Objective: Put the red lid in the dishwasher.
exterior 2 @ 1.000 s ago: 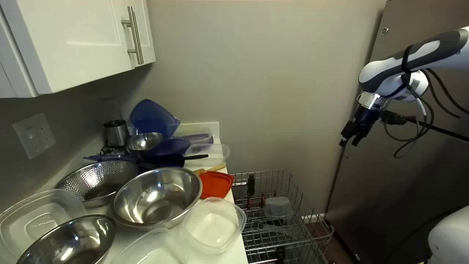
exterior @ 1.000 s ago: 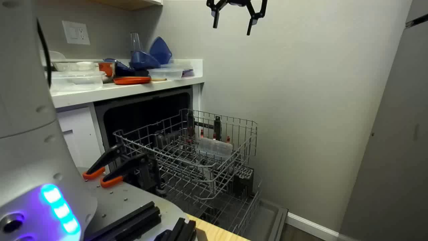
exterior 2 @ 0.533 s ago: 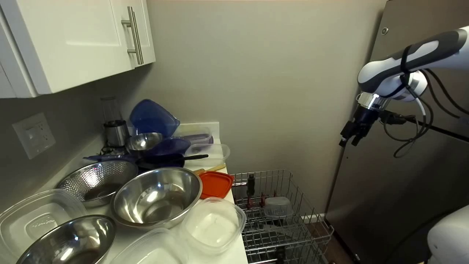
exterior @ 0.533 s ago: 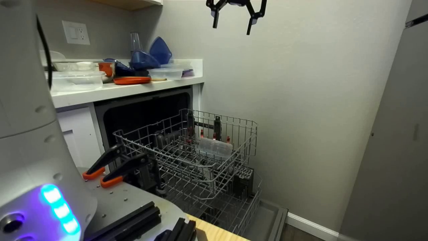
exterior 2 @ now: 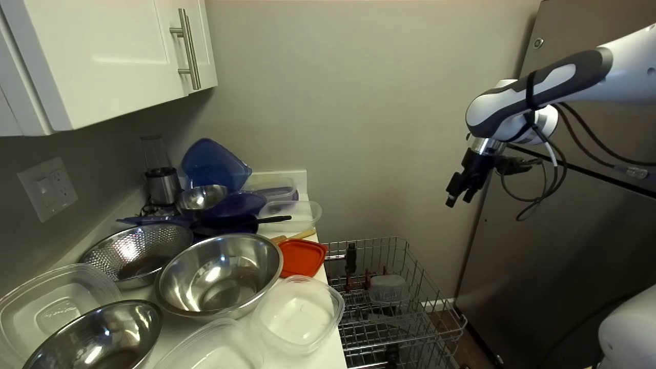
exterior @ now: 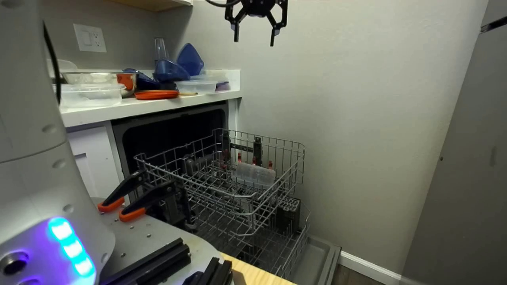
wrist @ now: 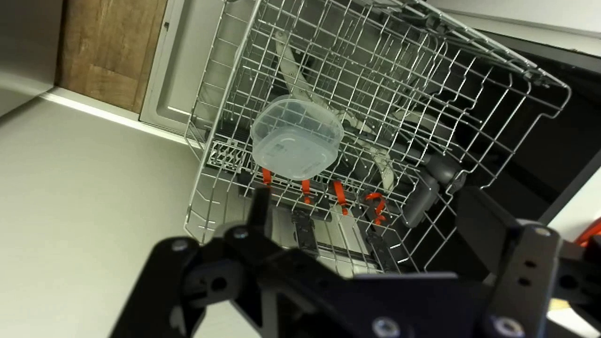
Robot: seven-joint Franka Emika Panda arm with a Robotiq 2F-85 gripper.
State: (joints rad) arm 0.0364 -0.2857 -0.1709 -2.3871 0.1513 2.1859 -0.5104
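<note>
Kitchen corner: grey wall (exterior 2: pixel 369 102), white counter (exterior 2: pixel 328 360), crowded; dishwasher (exterior: pixel 174 126) beneath, rack (exterior: pixel 241 196) pulled out.

Nearest: steel bowl (exterior 2: pixel 97 333), on the counter.

Next: clear tub (exterior 2: pixel 300 312) and large bowl (exterior 2: pixel 220 277), both just beside the piece wanted; whether touching it, cannot tell.

Piece wanted: red lid (exterior 2: pixel 302 258), lying flat at the counter's edge on the rack side. Not yet taken up, by its lie. Edge-on in an exterior view, the red shows as more than one layer; a second lid underneath is possible, not confirmed. Likely faults: a push instead of a pinch would skid so thin a thing over the brink; too low a reach would strike the counter; too wide a one would shove large bowl or clear tub; a deep bite might bring up two layers.

Behind it: wooden handle (exterior 2: pixel 302 234), liable to be nudged by an overlong reach.

Beyond and lower, in the rack: small tub (wrist: pixel 296 145). The red lid, let go from height, could glance off it or slip edgewise between the wires.

Farther: gripper (exterior: pixel 254 40), high above the rack, fingers spread, nothing between them; well apart from the red lid. Swung low toward the counter, it might foul the rack's rim.
</note>
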